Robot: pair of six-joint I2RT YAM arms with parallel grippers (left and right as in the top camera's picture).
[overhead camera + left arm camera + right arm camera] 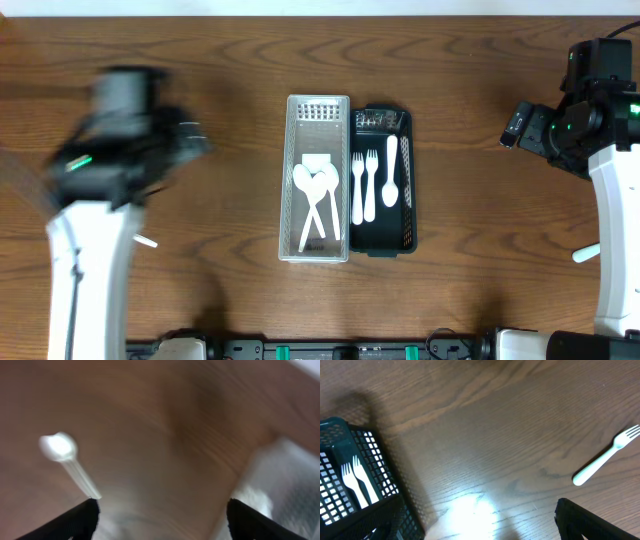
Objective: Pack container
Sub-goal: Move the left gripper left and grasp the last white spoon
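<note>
A clear white basket (318, 110) holds white spoons (314, 190). A black basket (381, 243) next to it holds two forks (365, 185) and a spoon (391, 172). My left gripper (195, 140) is motion-blurred, left of the baskets; in its wrist view it (160, 507) is open and empty above the table, with a loose white spoon (65, 455) ahead of its left finger. My right gripper (515, 125) is far right; in its wrist view it (477, 510) is open and empty. A loose white fork (605, 457) lies on the wood, and it also shows overhead (587, 254).
The black basket (350, 485) with its forks sits at the left of the right wrist view, close to the left finger. A pale blur of the white basket (290, 485) is at the right of the left wrist view. A white utensil end (147, 241) pokes out beside the left arm.
</note>
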